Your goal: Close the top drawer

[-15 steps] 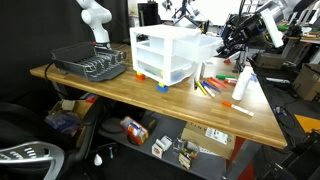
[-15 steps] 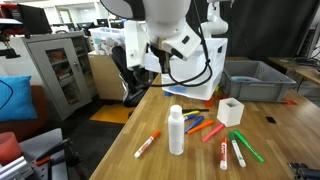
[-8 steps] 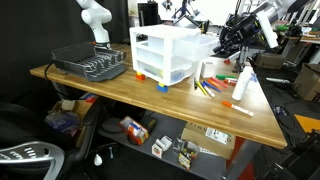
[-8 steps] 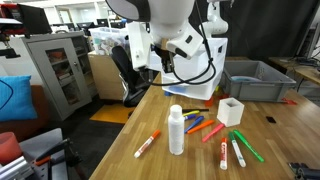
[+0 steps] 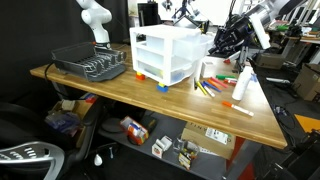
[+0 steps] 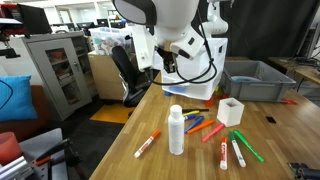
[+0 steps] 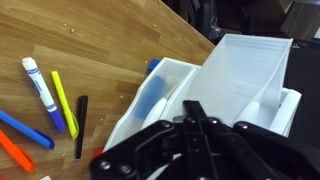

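Note:
The white drawer unit (image 5: 165,55) stands on the wooden table (image 5: 150,100). Its top drawer (image 5: 204,46) is pulled out towards my gripper. In the wrist view the top drawer (image 7: 250,65) is a white translucent tray just ahead of my fingers, with a lower drawer (image 7: 150,100) holding something blue beside it. My gripper (image 5: 222,42) is level with the top drawer's front, its black fingers (image 7: 193,108) pressed together and empty. In an exterior view my gripper (image 6: 170,68) is in front of the unit (image 6: 212,62). Contact with the drawer cannot be told.
Coloured markers (image 5: 212,85) and a white bottle (image 5: 243,82) lie on the table beside the unit. A black dish rack (image 5: 90,65) stands on its far side. The bottle (image 6: 176,130), a white cup (image 6: 231,111) and a grey bin (image 6: 255,80) show in an exterior view.
My gripper has moved towards the unit along with the top drawer's front. The top drawer has slid further into the unit; the things on the table have not moved.

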